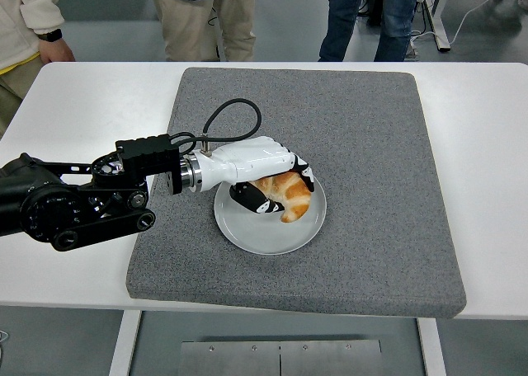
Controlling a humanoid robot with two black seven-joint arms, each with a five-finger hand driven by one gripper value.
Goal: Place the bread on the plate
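The robot's left hand (262, 178) grips a croissant (288, 194) low over the white plate (252, 235) at the middle of the grey mat (371, 162), the pastry's lower tip at or just above the plate's right half; contact cannot be told. The placing step looks nearly done: what remains is to settle the croissant on the plate, loosen the fingers and lift clear without dragging it off. The right arm is out of sight.

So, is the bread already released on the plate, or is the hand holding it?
Held: the left hand has its fingers curled around the bread, directly over the plate. Whether the bread touches the plate, I cannot tell.
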